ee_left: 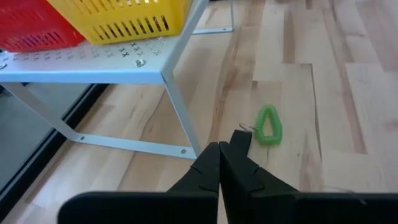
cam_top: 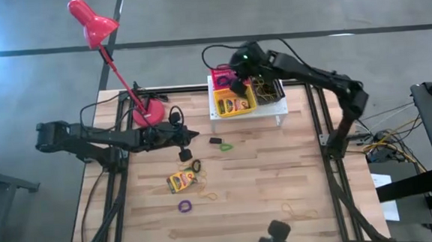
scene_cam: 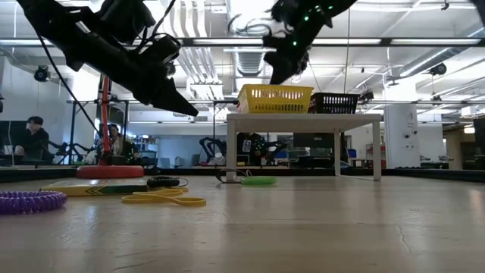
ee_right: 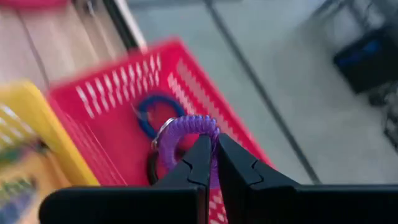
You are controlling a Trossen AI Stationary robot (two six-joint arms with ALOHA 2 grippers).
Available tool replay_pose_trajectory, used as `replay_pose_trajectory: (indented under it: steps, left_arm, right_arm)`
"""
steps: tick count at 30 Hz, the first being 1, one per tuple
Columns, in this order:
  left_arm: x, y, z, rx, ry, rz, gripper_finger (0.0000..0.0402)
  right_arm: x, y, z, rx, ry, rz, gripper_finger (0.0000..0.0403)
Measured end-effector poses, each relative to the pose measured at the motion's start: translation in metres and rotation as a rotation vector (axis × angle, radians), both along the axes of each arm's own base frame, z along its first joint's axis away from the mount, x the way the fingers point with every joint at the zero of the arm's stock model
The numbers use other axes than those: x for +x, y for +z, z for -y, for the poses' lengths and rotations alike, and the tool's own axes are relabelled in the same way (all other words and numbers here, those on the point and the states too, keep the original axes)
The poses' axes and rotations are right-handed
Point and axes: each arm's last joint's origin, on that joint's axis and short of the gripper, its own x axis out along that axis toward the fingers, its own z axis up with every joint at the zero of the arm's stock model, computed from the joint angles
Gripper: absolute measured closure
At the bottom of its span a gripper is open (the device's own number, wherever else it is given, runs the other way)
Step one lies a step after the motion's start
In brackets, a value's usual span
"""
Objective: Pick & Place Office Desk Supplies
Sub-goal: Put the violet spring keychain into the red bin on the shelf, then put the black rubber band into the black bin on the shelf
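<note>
The right arm reaches across the white shelf [cam_top: 249, 113], its right claw [ee_right: 211, 163] clenched on a purple loop [ee_right: 186, 127] above the red basket [ee_right: 186, 81], where a blue loop [ee_right: 149, 106] and what looks like a black one lie. The yellow basket [cam_top: 233, 100] stands beside it. The left claw [ee_left: 219, 163] hangs pressed together, holding nothing, over the worktop [cam_top: 279, 177] near the shelf's leg, with a green loop [ee_left: 269, 124] just beyond.

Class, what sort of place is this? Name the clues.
Probably a robotics lab: a wooden table on a black frame with two arms, ceiling strip lights, and more robot arms in the room behind.
</note>
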Motion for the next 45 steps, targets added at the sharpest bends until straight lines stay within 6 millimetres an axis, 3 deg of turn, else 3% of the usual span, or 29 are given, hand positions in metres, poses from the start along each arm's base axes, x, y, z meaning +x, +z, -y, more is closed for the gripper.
replay_pose_trajectory:
  steps: [7,13,18,24,28,31,37,45]
  left_arm:
    - [0.000,0.000,0.000,-0.010,0.006,0.003,0.0395]
    - [0.000,0.000,0.000,-0.022,0.012,0.008,0.0395]
    - [0.000,0.000,0.000,-0.035,0.020,0.013,0.0395]
    - [0.000,0.000,0.000,-0.071,0.039,0.027,0.0395]
    - [0.000,0.000,0.001,-0.103,0.054,0.039,0.0395]
    - [0.000,0.000,0.002,-0.112,0.055,0.042,0.0395]
    - [0.000,0.000,0.002,-0.115,0.057,0.044,0.0395]
    - [0.000,0.000,0.002,-0.120,0.048,0.046,0.0395]
  right_arm:
    - [0.005,-0.011,0.020,0.129,-0.026,-0.213,0.0390]
    - [0.015,-0.012,0.030,0.156,-0.011,-0.234,0.0383]
    - [0.020,-0.010,0.037,0.192,-0.003,-0.248,0.0331]
    - [0.011,0.008,0.033,0.177,-0.020,-0.209,0.0272]
    - [-0.004,0.037,0.006,0.148,-0.007,-0.142,0.0268]
    - [-0.009,0.040,-0.026,0.147,0.048,-0.135,0.0278]
    - [-0.020,0.019,-0.107,0.136,0.207,-0.050,0.0303]
    - [-0.050,-0.046,-0.189,0.211,0.342,0.089,0.0330]
